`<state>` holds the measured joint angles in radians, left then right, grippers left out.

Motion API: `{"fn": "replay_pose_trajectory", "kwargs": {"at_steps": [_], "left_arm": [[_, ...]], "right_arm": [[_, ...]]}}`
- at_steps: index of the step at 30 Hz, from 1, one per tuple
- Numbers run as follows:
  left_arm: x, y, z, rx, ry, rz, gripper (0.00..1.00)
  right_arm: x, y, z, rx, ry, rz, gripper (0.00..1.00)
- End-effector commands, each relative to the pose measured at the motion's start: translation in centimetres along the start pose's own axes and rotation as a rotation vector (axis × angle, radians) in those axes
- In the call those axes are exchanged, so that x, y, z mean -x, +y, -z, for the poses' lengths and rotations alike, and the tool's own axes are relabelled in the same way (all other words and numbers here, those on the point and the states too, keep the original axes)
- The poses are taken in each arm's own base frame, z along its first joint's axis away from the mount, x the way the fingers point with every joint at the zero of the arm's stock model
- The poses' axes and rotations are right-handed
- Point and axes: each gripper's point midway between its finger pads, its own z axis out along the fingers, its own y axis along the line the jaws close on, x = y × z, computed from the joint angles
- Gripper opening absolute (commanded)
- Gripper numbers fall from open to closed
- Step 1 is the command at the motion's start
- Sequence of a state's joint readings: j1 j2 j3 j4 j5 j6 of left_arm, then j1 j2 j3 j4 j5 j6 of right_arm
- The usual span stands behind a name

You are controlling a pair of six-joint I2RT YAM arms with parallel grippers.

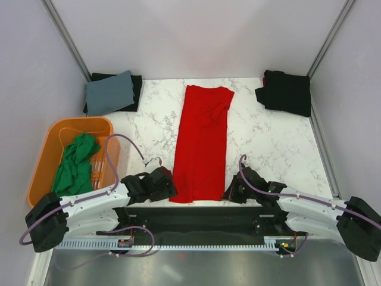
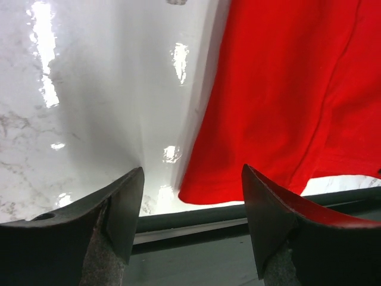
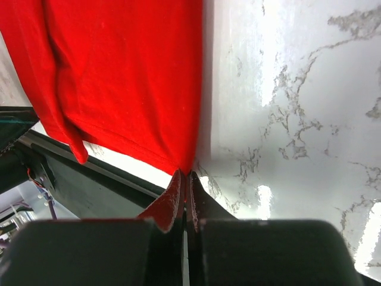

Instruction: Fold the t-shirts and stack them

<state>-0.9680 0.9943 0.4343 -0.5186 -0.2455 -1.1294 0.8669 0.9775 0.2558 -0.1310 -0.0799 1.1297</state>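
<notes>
We are working at a white marble table [image 1: 268, 137]. The red t-shirt [image 1: 201, 143] is lying flat in the middle of the top view, long and thin, with its bottom edge sitting at the near edge of the table.

Our left claw [image 2: 191, 179] is standing wide open at the shirt's lower left corner. In the left wrist view, one finger is sitting over bare table at the lower left. The other finger is sitting by the red cloth at the lower right. This claw is gripping nothing.

Our right claw [image 3: 184, 176] is squeezing tight shut at the bottom middle of the right wrist view. It is pinching the lower right corner of the red t-shirt between its tips.

The green t-shirt [image 1: 74, 164] is lying bunched up inside the orange tub [image 1: 44, 158] at the left of the top view. In the upper left, a grey-blue t-shirt [image 1: 110, 92] is resting folded on top of a black t-shirt [image 1: 137, 89]. In the upper right corner, a second black t-shirt [image 1: 286, 90] is sitting in a folded heap, well apart from the red one.
</notes>
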Motion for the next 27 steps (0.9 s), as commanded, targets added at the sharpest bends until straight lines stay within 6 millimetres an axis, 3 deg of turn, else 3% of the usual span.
{"fn": "replay_pose_trajectory", "kwargs": {"at_steps": [1, 8, 14, 15, 18, 23, 27], "left_arm": [[0.1, -1.3, -0.7, -0.036, 0.002, 0.049, 0.72], [0.0, -1.9, -1.0, -0.069, 0.005, 0.041, 0.52], [-0.2, -2.5, -1.2, -0.107, 0.007, 0.03, 0.27], [-0.1, -2.6, -1.2, -0.112, 0.006, 0.029, 0.17], [-0.1, -3.0, -0.8, -0.135, 0.008, 0.028, 0.02], [-0.2, -4.5, 1.6, -0.21, 0.04, 0.061, 0.02], [1.1, -6.4, 4.9, -0.277, 0.027, 0.073, 0.02]], "right_arm": [[0.2, -0.1, 0.2, -0.006, -0.015, 0.009, 0.0], [0.1, -0.1, 0.5, 0.009, -0.022, 0.003, 0.0], [0.0, -0.3, 0.5, 0.005, -0.017, 0.006, 0.0], [0.0, -0.3, 0.5, 0.006, -0.018, 0.007, 0.0], [0.0, -0.2, 0.8, 0.006, -0.015, 0.003, 0.0], [-0.2, 0.2, 2.6, -0.021, 0.0, -0.005, 0.0], [0.2, 1.5, 5.1, -0.026, -0.027, -0.01, 0.0]]}}
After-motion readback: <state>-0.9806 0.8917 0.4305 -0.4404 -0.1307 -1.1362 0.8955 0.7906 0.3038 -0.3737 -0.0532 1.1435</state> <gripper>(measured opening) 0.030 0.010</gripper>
